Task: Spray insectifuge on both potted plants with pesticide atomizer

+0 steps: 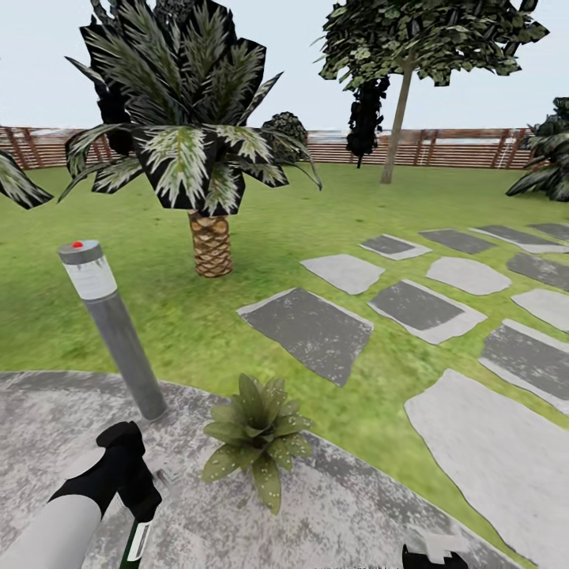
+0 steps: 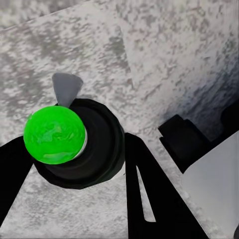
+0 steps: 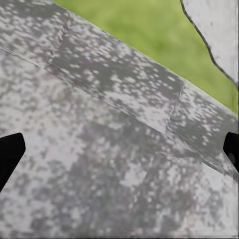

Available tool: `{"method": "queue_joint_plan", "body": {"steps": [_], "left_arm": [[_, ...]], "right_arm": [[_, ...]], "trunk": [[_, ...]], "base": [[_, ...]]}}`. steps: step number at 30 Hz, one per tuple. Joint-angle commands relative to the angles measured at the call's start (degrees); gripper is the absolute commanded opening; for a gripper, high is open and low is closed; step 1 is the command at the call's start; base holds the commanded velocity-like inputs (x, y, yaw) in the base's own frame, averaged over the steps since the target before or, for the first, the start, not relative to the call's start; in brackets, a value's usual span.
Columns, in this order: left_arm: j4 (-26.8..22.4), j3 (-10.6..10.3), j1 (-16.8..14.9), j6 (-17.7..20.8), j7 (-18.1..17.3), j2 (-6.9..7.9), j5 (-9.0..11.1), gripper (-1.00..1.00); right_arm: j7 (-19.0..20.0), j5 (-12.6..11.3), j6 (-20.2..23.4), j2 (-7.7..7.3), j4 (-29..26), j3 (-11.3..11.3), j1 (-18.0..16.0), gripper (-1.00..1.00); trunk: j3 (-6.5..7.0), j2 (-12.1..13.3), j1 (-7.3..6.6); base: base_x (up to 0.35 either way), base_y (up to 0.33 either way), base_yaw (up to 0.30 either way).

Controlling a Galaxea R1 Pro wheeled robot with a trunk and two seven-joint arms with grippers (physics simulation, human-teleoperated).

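My left gripper (image 1: pixel 141 514) hangs over the grey speckled paving (image 1: pixel 332 514) at the lower left, shut on the pesticide atomizer (image 1: pixel 136 547), whose dark green body and white label band poke out below the black fingers. The left wrist view looks down on the atomizer's black top (image 2: pixel 97 149) with a bright green ball on it, held between the two black fingers (image 2: pixel 149 194). One potted plant (image 1: pixel 257 436), a low rosette of pointed green leaves, sits on the paving just right of that gripper. My right gripper (image 1: pixel 431 555) is at the bottom edge, open over bare paving (image 3: pixel 119 149).
A grey bollard lamp (image 1: pixel 111 328) leans beside the left arm at the paving's edge. A scaly-trunked palm (image 1: pixel 210 241) stands on the lawn behind it. Flat stepping stones (image 1: pixel 312 328) run off to the right. A brown slatted fence (image 1: pixel 442 148) and dark trees close the back.
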Motion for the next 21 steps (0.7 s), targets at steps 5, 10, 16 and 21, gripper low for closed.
{"method": "queue_joint_plan", "body": {"steps": [5, 10, 16, 21], "left_arm": [[-0.08, 0.26, -0.01, 0.59, -0.49, 0.05, -0.29, -1.00], [-0.50, 0.41, -0.04, 0.56, -0.54, 0.07, -0.29, -1.00], [-0.96, -0.05, -2.08, 0.60, -5.77, 0.54, -1.63, -1.00], [-0.96, -0.21, -9.92, 0.51, -12.44, 0.61, -8.89, -1.00]], "right_arm": [[-0.13, 0.60, -0.18, 0.01, 0.09, -0.48, -0.05, 1.00], [-0.13, 0.60, -0.18, 0.04, 0.09, -0.48, -0.05, 1.00], [-0.13, 0.60, -0.18, 0.04, 0.09, -0.48, -0.05, 1.00], [0.03, 0.67, -0.18, -0.12, 0.09, -0.48, -0.05, 1.00]], "trunk": [[-0.05, -0.02, -0.01], [-0.05, -0.02, -0.01], [-0.05, -0.02, -0.01], [-0.05, -0.02, -0.01]], "base": [[-0.050, 0.006, -0.272], [-0.277, 0.112, -0.048], [-0.218, 0.186, -0.002], [-0.021, 0.019, 0.000]]}}
